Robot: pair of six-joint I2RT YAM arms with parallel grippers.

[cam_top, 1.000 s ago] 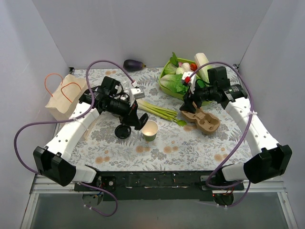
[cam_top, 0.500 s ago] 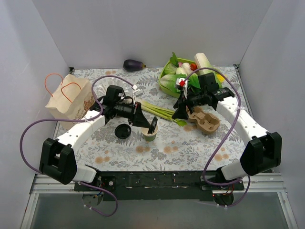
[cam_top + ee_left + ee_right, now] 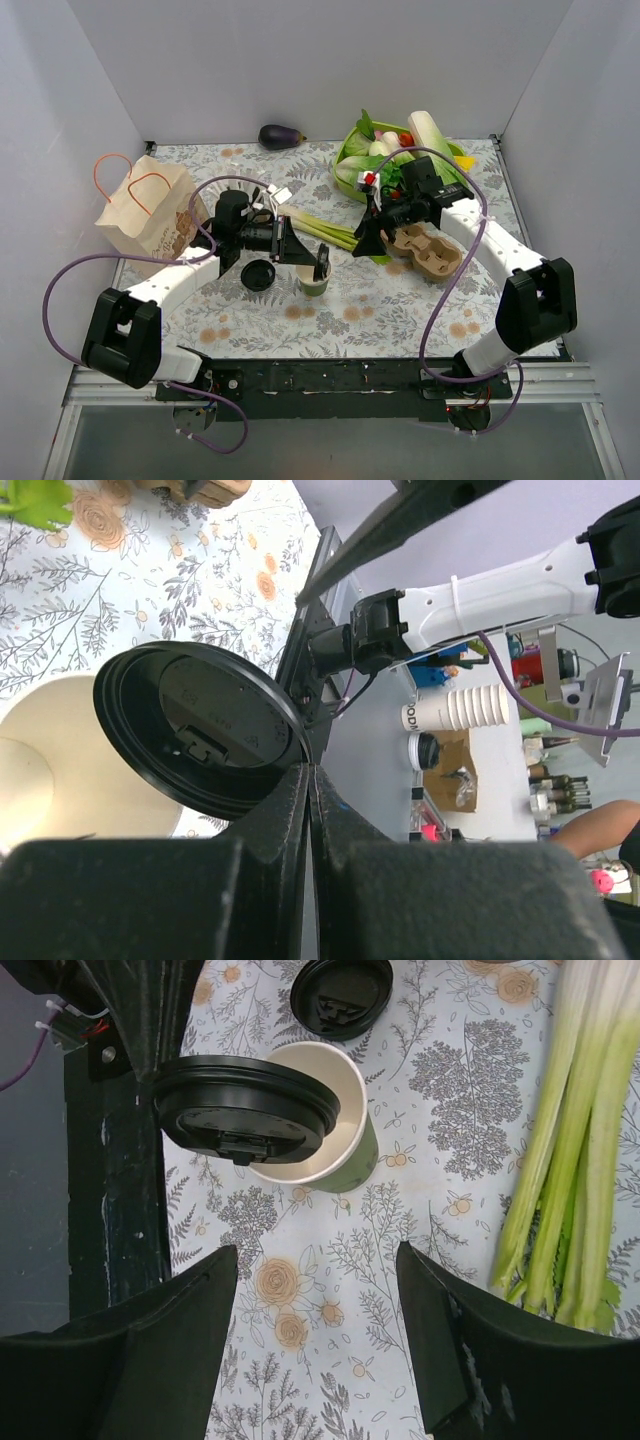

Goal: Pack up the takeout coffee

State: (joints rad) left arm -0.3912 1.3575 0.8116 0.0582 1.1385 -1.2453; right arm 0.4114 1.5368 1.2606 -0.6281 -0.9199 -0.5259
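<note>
One takeout coffee (image 3: 314, 283), lid not seated.
It stands upright just below centre of the top view: a small cup with a green wall and a pale cream rim and inside, mouth partly uncovered. The left gripper (image 3: 320, 262) is clamped on the edge of a black lid (image 3: 245, 1110), held tilted over the cup's rim; can't tell if they touch. A second black lid (image 3: 259, 275) lies flat just left of the cup. The right gripper (image 3: 367, 240), fingers spread apart, hovers right of the cup near the green onions (image 3: 330, 232).
</note>
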